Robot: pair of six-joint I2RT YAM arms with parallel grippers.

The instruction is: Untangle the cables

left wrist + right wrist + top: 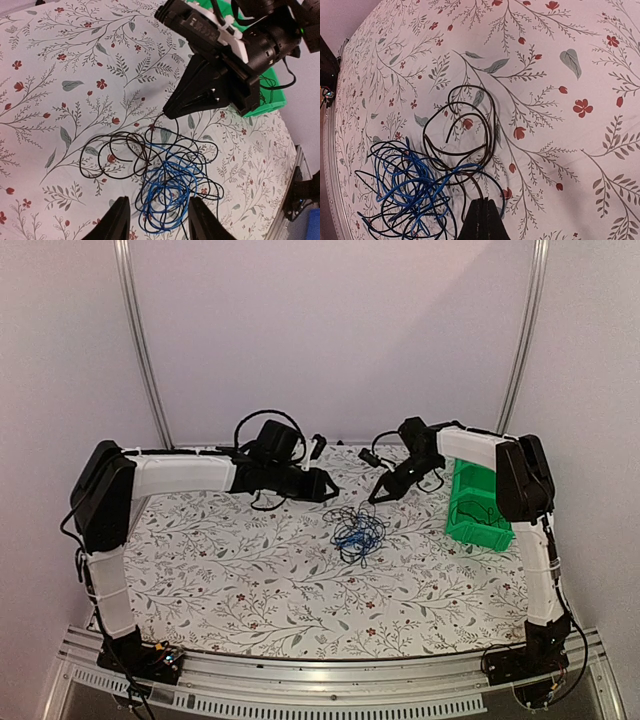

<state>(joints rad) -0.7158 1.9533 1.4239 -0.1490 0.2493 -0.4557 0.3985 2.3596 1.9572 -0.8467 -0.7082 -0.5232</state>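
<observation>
Top view, worktop: We look down on a floral-print worktop (230, 570), with both arms reaching in from the near edge.
Top view, cables: The cables (357, 530) lie in one loose heap right of centre, black loops around a blue core, between the two gripper tips.
Top view, left gripper: The left gripper (332, 487) points at the heap from its far left; we cannot tell its spread from here.
Top view, right gripper: The right gripper (376, 498) slants down toward the heap's far right side.
Top view, green bin: A green bin (470, 525) sits at the right of the worktop, apart from the heap.
Left wrist, left gripper: The left gripper (157, 225) hangs over the tangle with its fingers (116, 222) apart and nothing between them.
Left wrist, cables: The blue cable (165, 192) is bunched in the middle, and black loops spread to its left.
Left wrist, right gripper: The right gripper (169, 111) narrows to a closed point, where a black strand rises to meet it.
Right wrist, right gripper: At the bottom edge we see the right gripper (482, 220) pressed together on a dark strand.
Right wrist, cables: The cables (420, 195) lie at lower left, with dark loops flat on the cloth above them.
</observation>
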